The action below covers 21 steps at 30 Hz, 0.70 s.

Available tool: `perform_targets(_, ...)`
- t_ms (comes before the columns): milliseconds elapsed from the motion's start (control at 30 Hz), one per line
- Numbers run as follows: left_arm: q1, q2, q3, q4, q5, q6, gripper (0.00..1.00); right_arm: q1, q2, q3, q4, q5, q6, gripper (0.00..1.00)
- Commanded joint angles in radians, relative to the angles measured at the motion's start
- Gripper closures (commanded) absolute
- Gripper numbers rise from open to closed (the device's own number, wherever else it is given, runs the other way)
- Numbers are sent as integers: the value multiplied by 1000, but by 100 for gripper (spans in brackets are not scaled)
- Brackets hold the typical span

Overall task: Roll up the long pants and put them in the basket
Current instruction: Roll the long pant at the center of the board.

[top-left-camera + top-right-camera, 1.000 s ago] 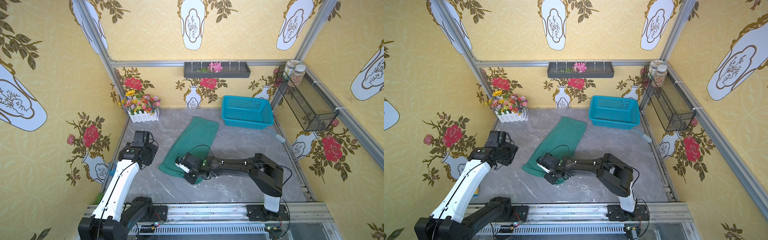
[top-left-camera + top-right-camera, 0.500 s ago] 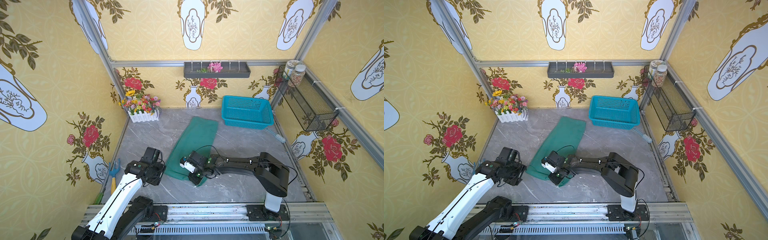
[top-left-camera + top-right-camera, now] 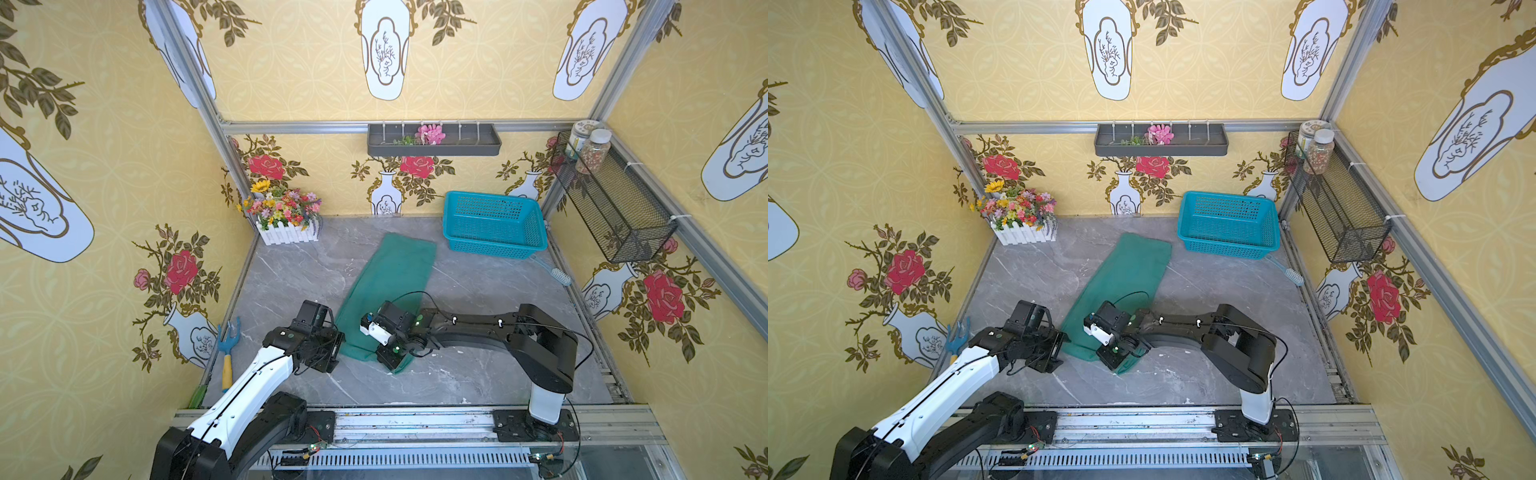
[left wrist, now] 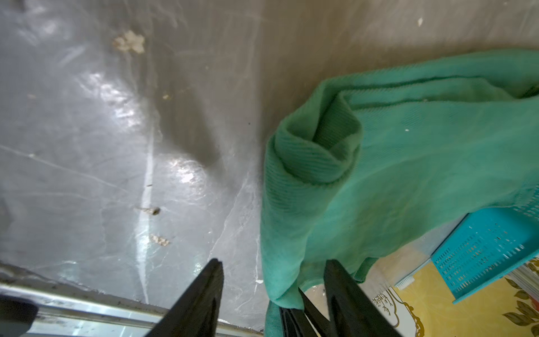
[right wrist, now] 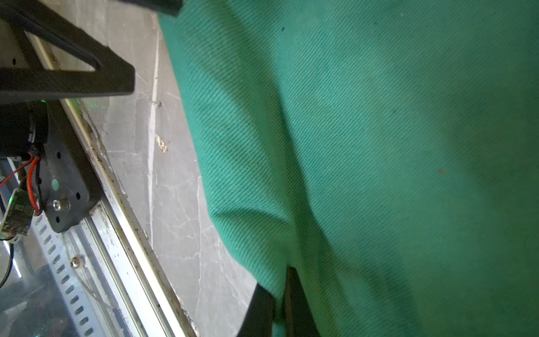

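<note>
Right wrist view: right gripper (image 5: pixel 280 294) clamped shut on a fold of the long pants (image 5: pixel 379 146). Left wrist view: left gripper (image 4: pixel 272 264) with jaws apart, loosely rolled pants end just ahead, fabric edge showing between them. Both top views: pants stretched across the marble tabletop (image 3: pixel 478 374), centre toward 12 o'clock, turquoise basket (image 3: pixel 494 247) at 1 o'clock.

Table (image 3: pixel 291 286) left of the pants (image 3: pixel 390 274) is open up to the flower box (image 3: pixel 286 232); right side is open out to the brush (image 3: pixel 557 274). Basket (image 3: pixel 494 243) fills the far right corner. Right arm (image 3: pixel 478 328) lies low across the near right, left arm (image 3: pixel 266 374) crowds the near left.
</note>
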Motion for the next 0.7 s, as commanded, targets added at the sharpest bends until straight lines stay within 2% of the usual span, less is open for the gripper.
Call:
perform_targets(0,-50,46,-10,66,-3,-37,40,-2,-7,6,-3,-4,5,90)
perform_targets(67,-89,85,-9,97,-9,-57,40,-3,-12,4,0,-5,7,89)
perform_targets(367,-92,189,2,190,-36,-61,47,-2,-50,-22,3,-10,0,88)
perform_targets(467,-93,235,-3,228,-13,-50,54,-1,-52,-33,0,-11,-1,87)
perform_targets(667,-93,283,10,253,1,-36,76,4,-58,-54,1,1,8,83)
